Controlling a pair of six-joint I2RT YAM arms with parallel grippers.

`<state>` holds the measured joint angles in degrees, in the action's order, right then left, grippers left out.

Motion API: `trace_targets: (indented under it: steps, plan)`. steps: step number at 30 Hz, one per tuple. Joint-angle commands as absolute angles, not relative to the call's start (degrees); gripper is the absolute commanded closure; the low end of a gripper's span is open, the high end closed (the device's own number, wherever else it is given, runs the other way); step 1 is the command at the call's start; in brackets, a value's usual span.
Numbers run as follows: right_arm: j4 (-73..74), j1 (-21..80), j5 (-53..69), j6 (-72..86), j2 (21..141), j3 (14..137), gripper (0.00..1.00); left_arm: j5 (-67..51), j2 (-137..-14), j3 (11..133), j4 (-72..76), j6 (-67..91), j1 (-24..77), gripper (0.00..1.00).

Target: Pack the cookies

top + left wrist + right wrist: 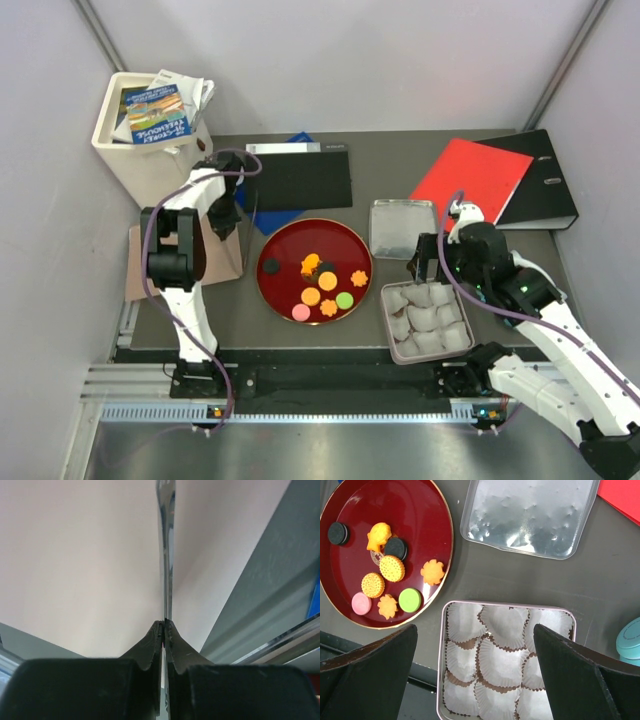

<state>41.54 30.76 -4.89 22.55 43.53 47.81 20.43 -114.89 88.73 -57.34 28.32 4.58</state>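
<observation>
The cookies (322, 280) are several small orange, pink, green and black pieces lying on a round red tray (290, 240). They also show in the right wrist view (391, 568) at the upper left. A square tin (386, 318) lined with empty white paper cups (502, 662) stands right of the tray. My right gripper (480, 677) is open and empty, hovering over the tin, and shows in the top view (430, 262). My left gripper (165, 622) is low at the far left (228, 215). It is shut on a thin metal tool (166, 555) seen edge-on.
The tin's lid (403, 228) lies behind the tin. A teal round object (629, 640) is at the tin's right. A black board (300, 180), a red folder (470, 180), a black binder (540, 185) and a white bin of booklets (140, 150) line the back. Brown cardboard (225, 262) lies at left.
</observation>
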Motion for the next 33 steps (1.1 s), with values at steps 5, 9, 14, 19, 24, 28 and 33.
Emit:
trace_targets:
  steps: [5, 9, 14, 19, 24, 28, 33]
  plan:
    - [39.82, 31.64, -6.06, 21.88, 43.15, 50.71, 0.01, 20.40, -115.85, 95.72, -56.43, 27.95, 2.37, 0.55]
    - [39.11, 31.64, -5.71, 21.97, 43.77, 50.54, 0.01, 18.99, -110.75, 90.89, -52.74, 27.77, 2.37, 0.18]
    - [38.50, 32.08, -5.71, 21.80, 45.17, 50.89, 0.01, 15.14, -103.37, 82.72, -46.87, 31.11, 2.63, 0.01]
    - [38.15, 32.34, -5.54, 21.88, 46.32, 51.24, 0.01, 14.33, -96.08, 73.84, -39.65, 36.99, 5.36, 0.01]
    - [37.97, 32.43, -5.01, 21.80, 46.93, 51.15, 0.01, 14.68, -95.62, 72.25, -37.27, 38.76, 7.91, 0.01]
    - [37.88, 32.52, -4.92, 21.97, 47.20, 50.98, 0.01, 16.26, -98.52, 70.76, -36.48, 40.51, 9.93, 0.01]
    - [38.58, 32.43, -5.45, 21.89, 47.46, 51.68, 0.01, 17.93, -98.70, 68.64, -35.15, 41.40, 10.11, 0.01]
